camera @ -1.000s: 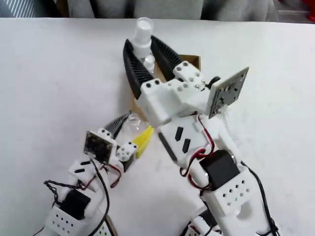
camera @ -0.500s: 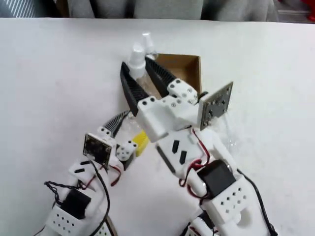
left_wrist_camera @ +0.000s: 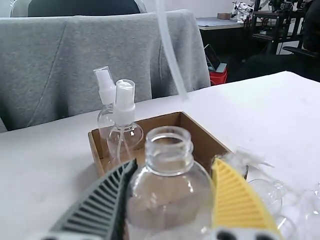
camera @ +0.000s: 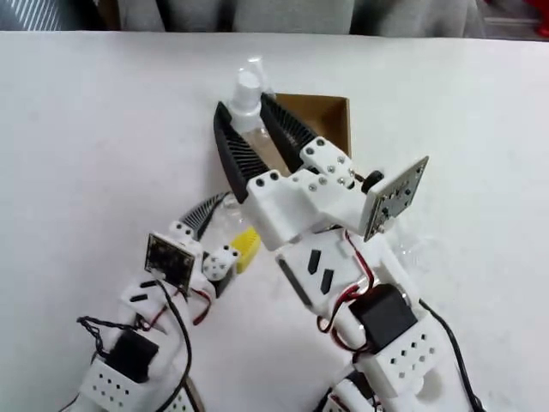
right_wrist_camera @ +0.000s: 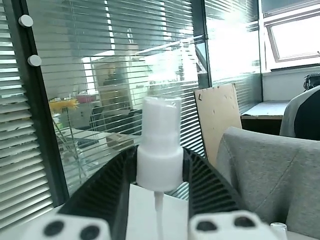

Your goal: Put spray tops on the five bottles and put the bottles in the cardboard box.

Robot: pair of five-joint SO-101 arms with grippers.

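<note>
Now the right gripper [camera: 244,106] is sitting closer in than a second ago. It was holding the spray top [camera: 246,88] out past the far edge of the cardboard box [camera: 330,112], then dipping toward the box's left side, and it is now drifting a little back to the right. I am reading this as lining up, not seating. In the left wrist view the dip tube [left_wrist_camera: 167,45] is hanging above and behind the open bottle [left_wrist_camera: 167,185], with its end not yet in the neck.

The right arm is stretching forward over the box, its black fingers [camera: 236,150] clamping the spray top by its collar with the tube pointing down. The left gripper [camera: 226,230] is staying low just beside the box's near-left corner, its grey and yellow jaws closed around the open bottle and holding it upright. Two capped bottles [left_wrist_camera: 122,135] are already standing in the box.
</note>
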